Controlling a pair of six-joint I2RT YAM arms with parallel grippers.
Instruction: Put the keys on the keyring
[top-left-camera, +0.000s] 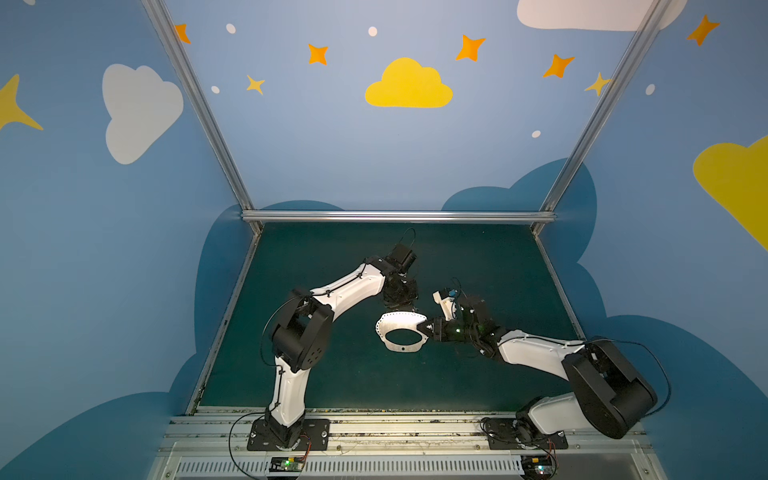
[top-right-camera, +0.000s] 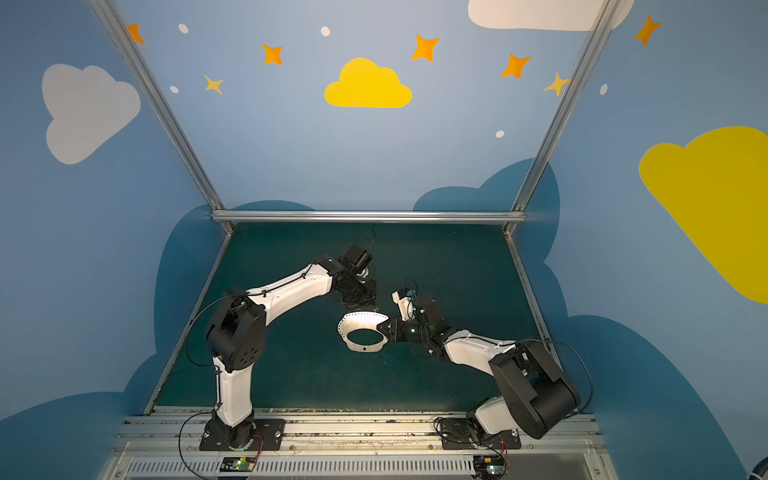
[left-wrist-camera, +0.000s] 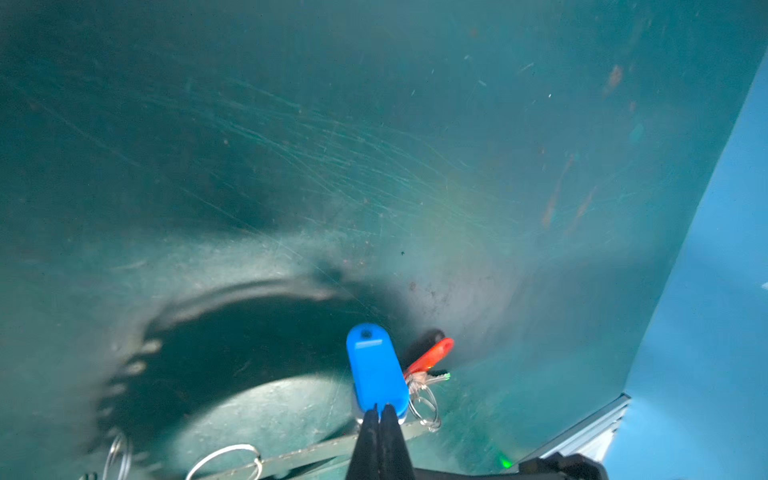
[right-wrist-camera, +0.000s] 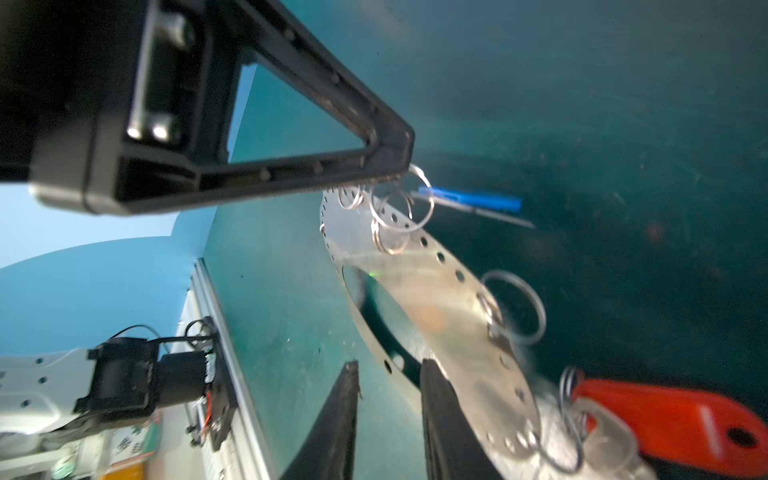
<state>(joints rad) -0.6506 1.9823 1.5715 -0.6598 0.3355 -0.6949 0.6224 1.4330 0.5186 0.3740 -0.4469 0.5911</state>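
Note:
The keyring (top-left-camera: 399, 322) (top-right-camera: 361, 321), a grey oval plate with a big hole, hangs above the green mat mid-table and casts an oval shadow. My left gripper (top-left-camera: 411, 309) (left-wrist-camera: 380, 409) is over its far edge, shut on the near end of the blue-tag key (left-wrist-camera: 376, 370) (right-wrist-camera: 469, 198). My right gripper (top-left-camera: 428, 328) (right-wrist-camera: 390, 363) straddles the plate's right end (right-wrist-camera: 449, 299). Its jaws stand apart, one finger against the plate and mat showing beside the other. The red-tag key (right-wrist-camera: 665, 415) (left-wrist-camera: 430, 357) hangs on a wire ring at the plate's edge.
Several wire rings (right-wrist-camera: 515, 307) dangle from the plate's edge holes. An aluminium rail (top-left-camera: 399, 216) bounds the mat (top-left-camera: 332, 374) at the back, with blue walls on three sides. The left arm's base and front rail (right-wrist-camera: 216, 316) lie beyond the plate in the right wrist view.

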